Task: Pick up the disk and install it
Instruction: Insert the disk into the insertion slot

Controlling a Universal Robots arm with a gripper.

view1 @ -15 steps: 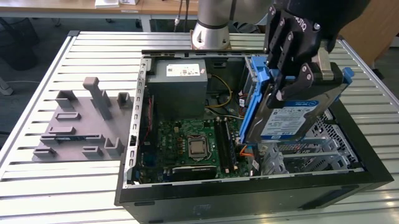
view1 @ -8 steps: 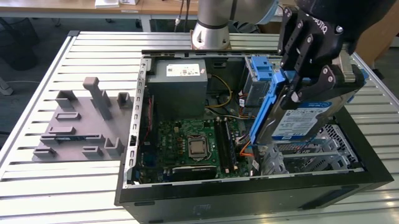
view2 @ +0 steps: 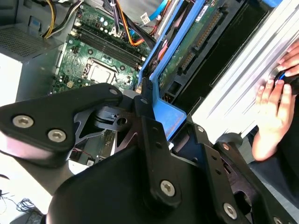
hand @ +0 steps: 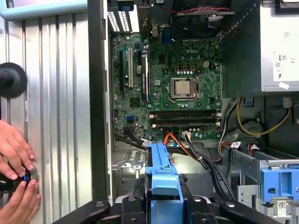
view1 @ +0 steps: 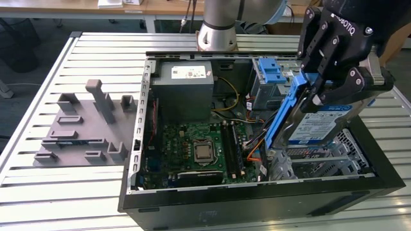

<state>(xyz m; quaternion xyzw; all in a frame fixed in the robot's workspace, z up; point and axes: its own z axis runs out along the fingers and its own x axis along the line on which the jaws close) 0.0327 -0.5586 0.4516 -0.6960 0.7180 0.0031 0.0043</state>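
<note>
We log: disk (view1: 339, 114) silver-grey, label (view1: 314, 130) white-and-blue, rails (view1: 280, 115) blue; motherboard (view1: 199, 147) green; gripper (view1: 334, 94) black; table (view1: 96, 57) silver, ribbed in slats.

**Narrow drop to the drive cage, open air over the board**

The end effector (view1: 340, 91), clamped on the disk (view1: 313, 127), hangs above the open computer case (view1: 257, 204). Directly beneath it is the metal drive cage (view1: 321, 166), hemmed in by the case wall. Just beside it, a bundle of cables (view1: 251, 139) crowds the gap toward the motherboard (view1: 199, 144), over which the space is free. A blue latch (view1: 273, 72) and the power-supply box (view1: 186, 82) stand farther off. Outside the case, a person's hands (hand: 14, 149) rest on the tabletop (view1: 96, 192).
</note>
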